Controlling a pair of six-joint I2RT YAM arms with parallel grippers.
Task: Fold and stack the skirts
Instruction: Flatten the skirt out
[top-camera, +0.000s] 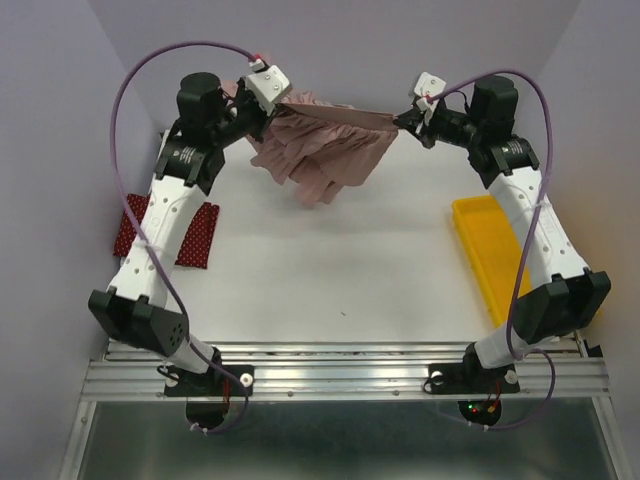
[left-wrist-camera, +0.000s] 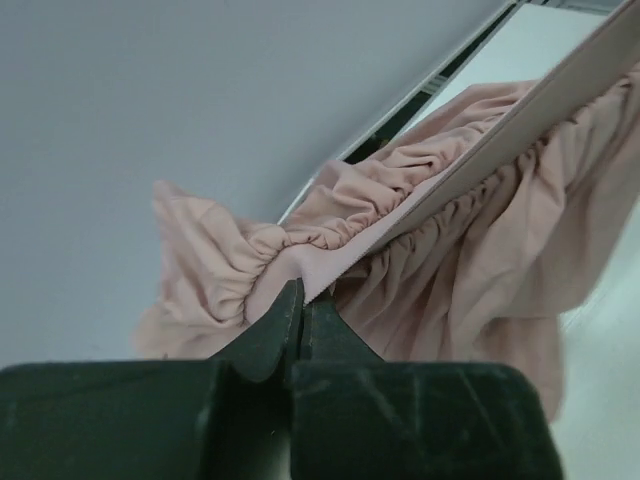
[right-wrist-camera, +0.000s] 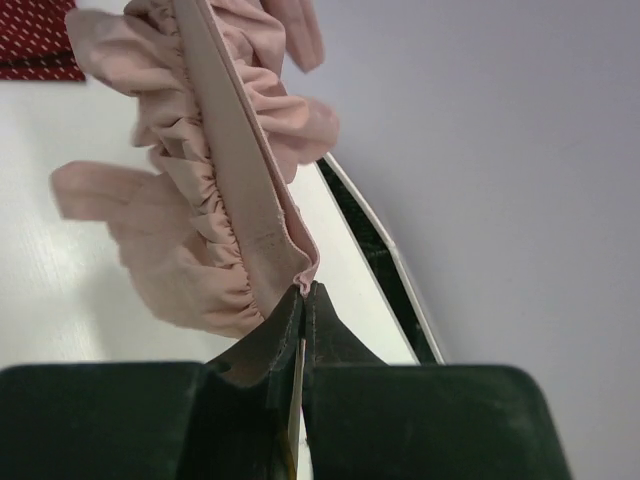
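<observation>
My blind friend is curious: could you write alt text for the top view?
The left claw and right claw each pinch one waistband end of a pink skirt, which hangs stretched between them. A red skirt lies on the table at left, a yellow tray at right.

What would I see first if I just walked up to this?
The pink skirt hangs in the air at the far side of the table, its waistband stretched between the left gripper and the right gripper. A red dotted skirt lies flat at the left edge, a yellow tray at the right.
</observation>
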